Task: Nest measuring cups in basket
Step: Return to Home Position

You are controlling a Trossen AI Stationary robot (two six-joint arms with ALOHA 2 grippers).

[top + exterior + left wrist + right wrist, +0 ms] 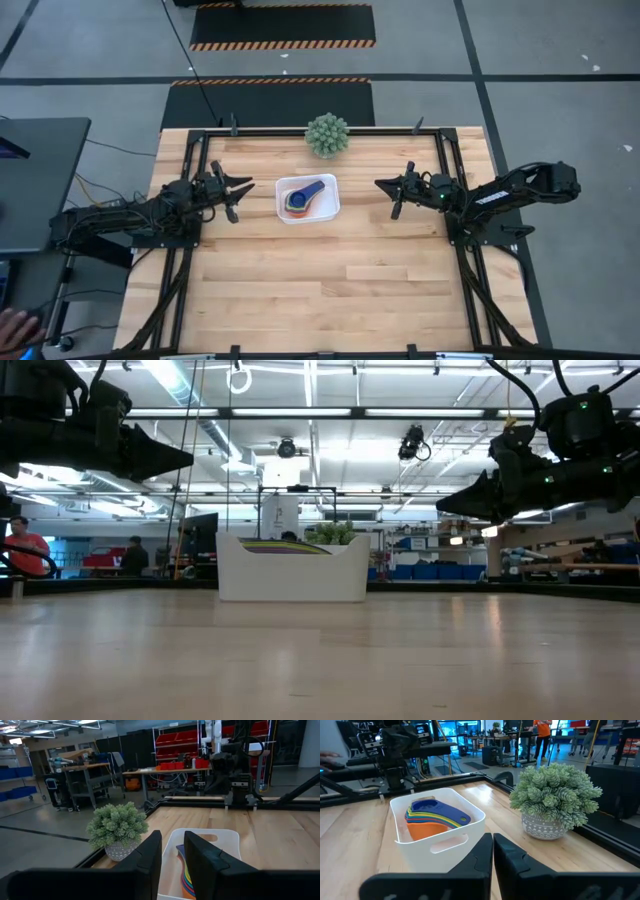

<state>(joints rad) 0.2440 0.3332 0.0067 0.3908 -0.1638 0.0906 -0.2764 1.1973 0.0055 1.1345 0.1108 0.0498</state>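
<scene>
The measuring cups [303, 196] lie nested in one stack inside the white basket [330, 210], with the dark blue one on top and orange, yellow and green rims showing under it [437, 815]. The basket stands on the table's middle, toward the far side. My left gripper [245, 190] hovers left of the basket, pointing at it, slightly open and empty [173, 837]. My right gripper [382, 186] hovers right of the basket, pointing at it, shut and empty [492, 837]. In the low view both grippers hang above the table, clear of the basket [292, 572].
A green spiky ball plant in a white pot [327, 134] stands at the table's far edge, just behind the basket. A black metal frame [445, 150] runs along the table's sides. Bare wood lies on the near half [320, 290].
</scene>
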